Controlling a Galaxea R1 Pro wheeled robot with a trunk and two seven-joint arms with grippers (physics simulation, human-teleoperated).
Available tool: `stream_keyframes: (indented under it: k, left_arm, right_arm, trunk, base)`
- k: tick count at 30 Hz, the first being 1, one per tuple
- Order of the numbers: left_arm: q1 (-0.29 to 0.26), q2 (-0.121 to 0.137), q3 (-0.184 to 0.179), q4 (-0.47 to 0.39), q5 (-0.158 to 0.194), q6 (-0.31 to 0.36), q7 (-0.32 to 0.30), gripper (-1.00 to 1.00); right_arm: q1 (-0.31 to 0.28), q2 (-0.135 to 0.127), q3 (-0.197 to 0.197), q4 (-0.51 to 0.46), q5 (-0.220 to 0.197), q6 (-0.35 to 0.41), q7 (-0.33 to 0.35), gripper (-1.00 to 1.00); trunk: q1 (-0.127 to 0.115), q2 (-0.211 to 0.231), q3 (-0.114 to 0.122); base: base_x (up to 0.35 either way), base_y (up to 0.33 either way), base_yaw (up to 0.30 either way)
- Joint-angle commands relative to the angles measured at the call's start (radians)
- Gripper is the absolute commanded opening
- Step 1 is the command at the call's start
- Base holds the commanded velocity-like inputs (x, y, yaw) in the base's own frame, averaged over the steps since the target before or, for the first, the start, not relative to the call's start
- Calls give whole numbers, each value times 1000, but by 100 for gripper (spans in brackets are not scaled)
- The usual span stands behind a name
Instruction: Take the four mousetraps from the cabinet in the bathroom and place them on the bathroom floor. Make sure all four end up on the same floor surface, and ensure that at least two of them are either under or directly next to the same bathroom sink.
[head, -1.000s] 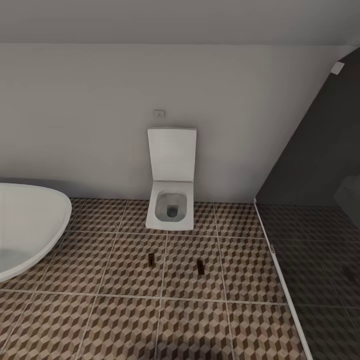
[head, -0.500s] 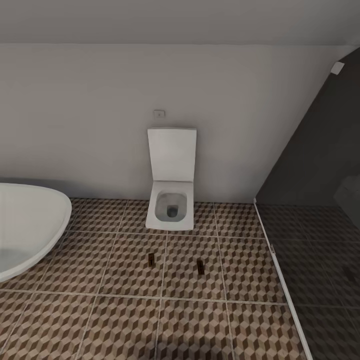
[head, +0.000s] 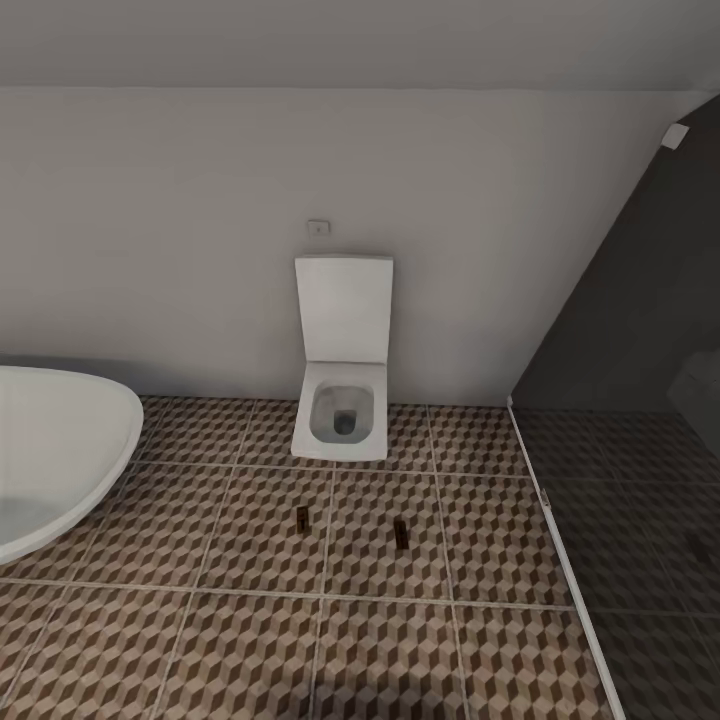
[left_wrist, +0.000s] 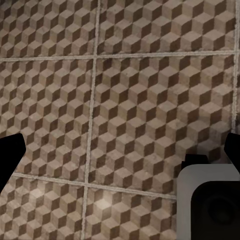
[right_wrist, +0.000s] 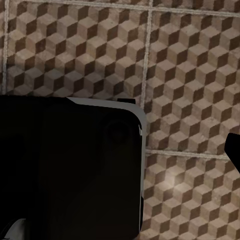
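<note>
From the head view we look down at a white toilet (head: 341, 405) with its lid raised against the pale wall. In front of it, two mousetraps lie flat on the bathroom floor (head: 250, 620): one mousetrap (head: 302, 516) to the left and the other mousetrap (head: 401, 532) to the right, well apart from each other and each near a grout line. A white bathtub (head: 55, 450) curves in at the left, and a dark glass shower panel (head: 640, 420) stands at the right.

In the left wrist view our left gripper (left_wrist: 120, 155) hangs over bare cube-patterned tiles, its dark fingertips (left_wrist: 9, 155) at opposite edges, spread wide with nothing between them.

In the right wrist view a dark robot part covers much of the tiles; of the right gripper only one fingertip (right_wrist: 234, 150) peeks in, so we cannot tell its spread.
</note>
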Motion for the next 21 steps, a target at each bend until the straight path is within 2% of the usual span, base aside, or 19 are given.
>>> stream_keyframes:
  k: [1,21]
  left_arm:
    - [-1,-1,-9,3,3,-4,4,100]
    - [-1,0,-9,3,3,-4,4,100]
  right_arm:
    - [-1,0,3,1,-4,-3,4,100]
    - [-1,0,3,1,-4,-3,4,100]
  trunk:
    - [0,-2,-1]
    - [0,-2,-1]
  base:
    - [0,0,0]
    - [0,0,0]
